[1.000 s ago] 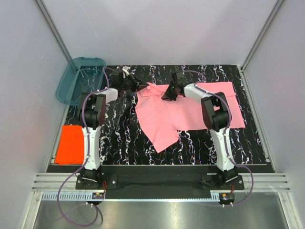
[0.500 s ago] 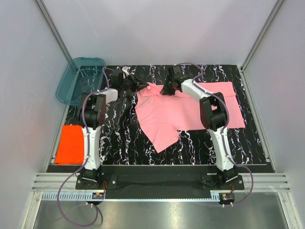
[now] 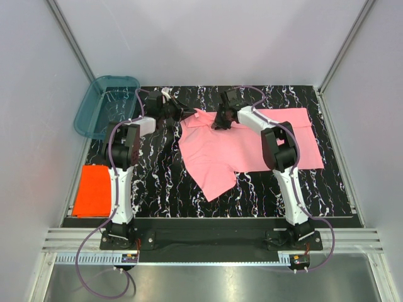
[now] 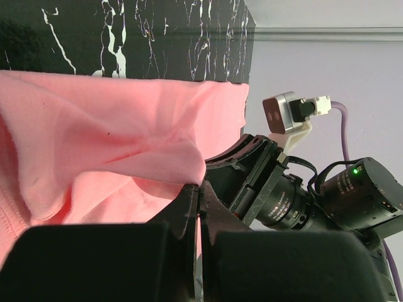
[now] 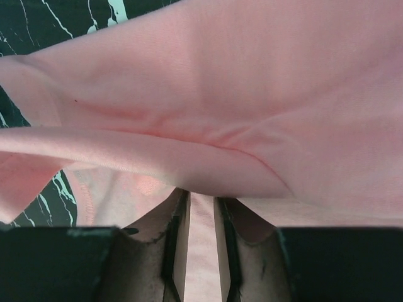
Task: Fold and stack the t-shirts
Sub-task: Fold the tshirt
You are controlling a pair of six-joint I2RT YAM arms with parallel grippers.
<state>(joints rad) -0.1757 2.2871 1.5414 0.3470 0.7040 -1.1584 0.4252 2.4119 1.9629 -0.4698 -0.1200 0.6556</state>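
The light pink t-shirt (image 3: 252, 148) is lying spread across the middle of the black, white-veined table (image 3: 160, 182), its body reaching toward the right side and one sleeve pointing down toward the near edge. Its far left part, by the collar, is being lifted into a soft ridge, with loose folds showing in both wrist views. The left gripper (image 3: 186, 115) is pinching the shirt's far left corner: in the left wrist view its two fingers are pressing together with a fold of pink cloth caught between them. The right gripper (image 3: 219, 124) is part open at the same far edge just to the right, near the collar; in the right wrist view its fingers (image 5: 177, 233) are standing close together with a strip of pink cloth running between them, and a thick fold is draping over their tips. The two grippers are sitting near each other, and the right arm's wrist camera (image 4: 281, 113) is showing close by in the left wrist view. The bright orange-red t-shirt (image 3: 92, 190) is lying folded into a flat rectangle at the table's near left corner, well apart from the pink one. A teal see-through tub (image 3: 85, 116) is sitting at the far left corner, beyond the left arm.
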